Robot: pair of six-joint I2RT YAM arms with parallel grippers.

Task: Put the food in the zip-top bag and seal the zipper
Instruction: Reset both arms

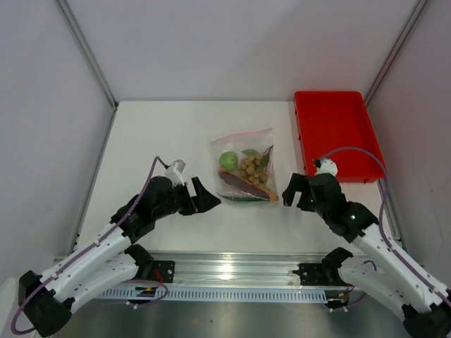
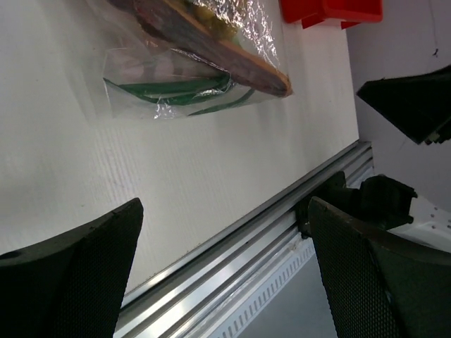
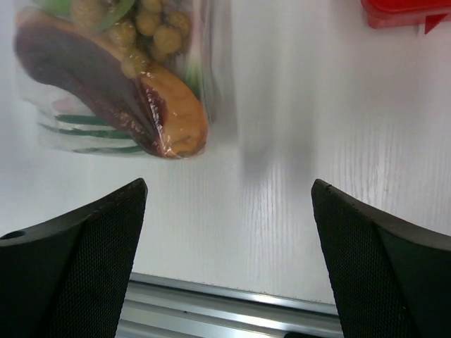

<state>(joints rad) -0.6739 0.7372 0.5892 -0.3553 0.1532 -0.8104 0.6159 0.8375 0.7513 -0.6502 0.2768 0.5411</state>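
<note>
White table (image 1: 169, 134), plain grey walls all round. The zip-top bag (image 1: 243, 143) lies flat mid-table with the food inside it: a small green fruit (image 1: 227, 160), a bunch of tan round fruits (image 1: 250, 169), a dark purplish-red long piece (image 1: 243, 186) and a green onion (image 2: 176, 90) along the near edge. Its zipper (image 1: 242, 135) is the pinkish strip on the far edge, can't tell if it's pressed shut. The left fingers (image 1: 208, 191) sit just left of the bag, spread wide, gripping nothing. The right fingers (image 1: 289, 190) are just right of it, same deal. A red tray (image 1: 338, 134) sits far right, apart from the bag.
</note>
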